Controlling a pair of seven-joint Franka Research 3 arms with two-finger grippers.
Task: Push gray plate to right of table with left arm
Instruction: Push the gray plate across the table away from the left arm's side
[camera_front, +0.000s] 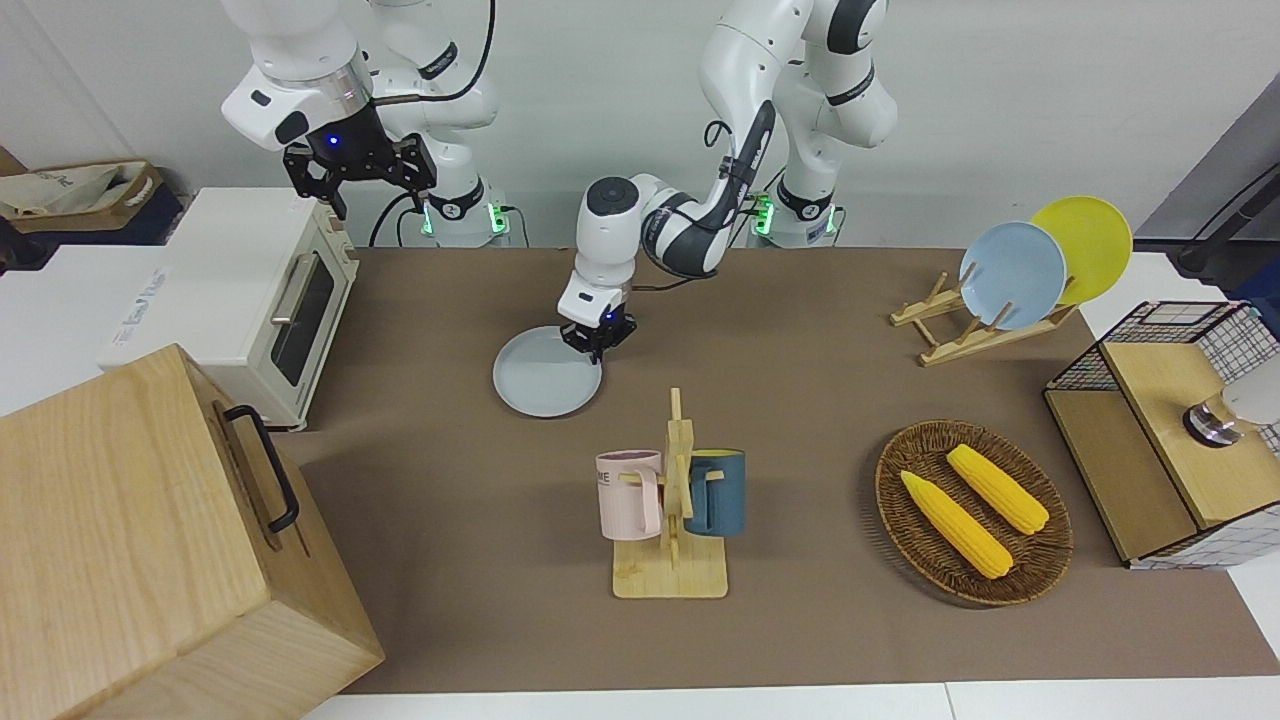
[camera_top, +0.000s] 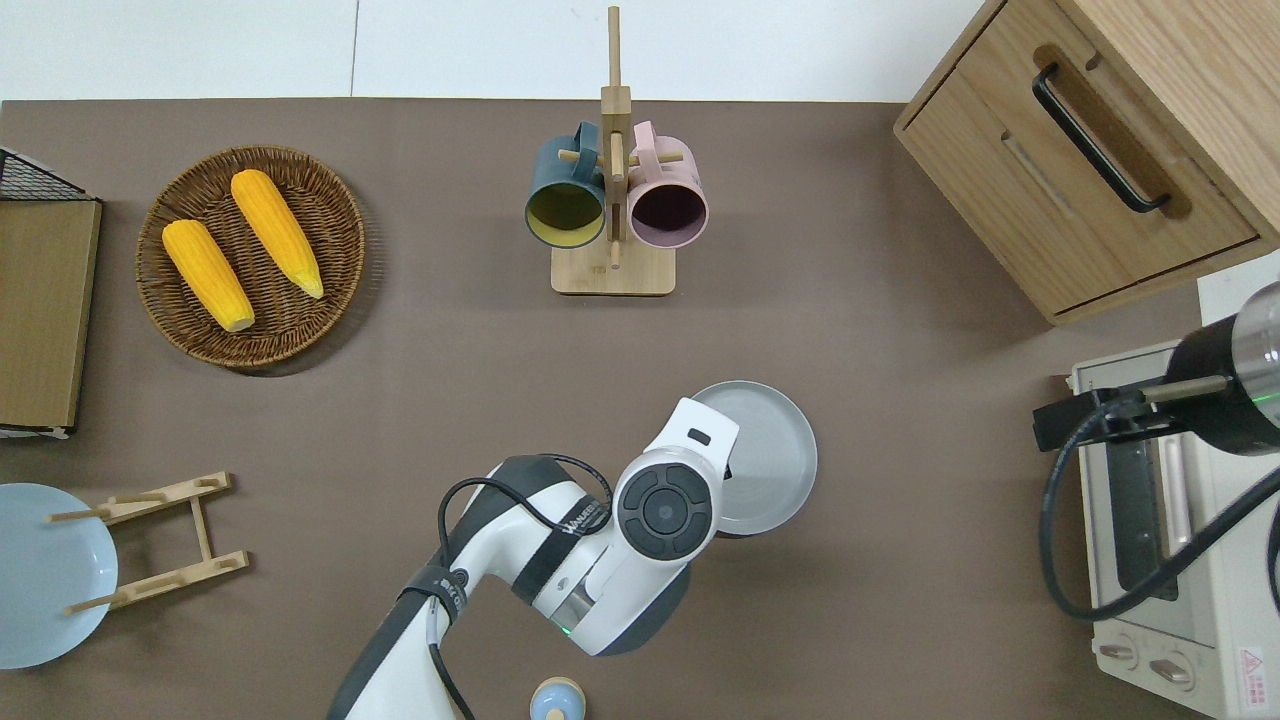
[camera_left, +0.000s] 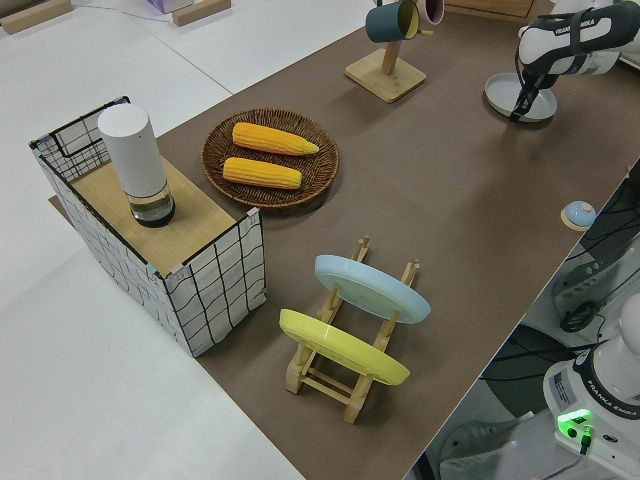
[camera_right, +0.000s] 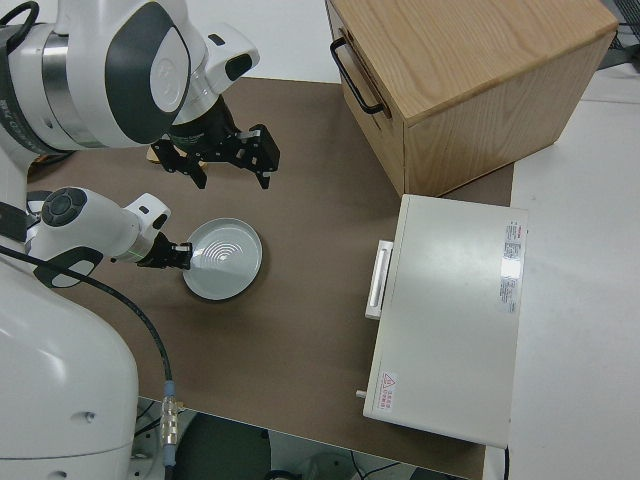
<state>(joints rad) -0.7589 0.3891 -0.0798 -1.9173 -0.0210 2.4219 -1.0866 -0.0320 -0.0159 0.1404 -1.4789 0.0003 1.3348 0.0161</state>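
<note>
The left gripper (camera_front: 597, 343) was down at the rim of the gray plate (camera_front: 543, 388), which lay flat on the counter (camera_front: 820, 420) nearer the robots than the mug rack (camera_front: 672, 520), jaws shut, while the right arm sat parked.

Plain white wall (camera_front: 600, 90), wooden cabinet (camera_front: 130, 540), white toaster oven (camera_front: 240, 290)
</note>
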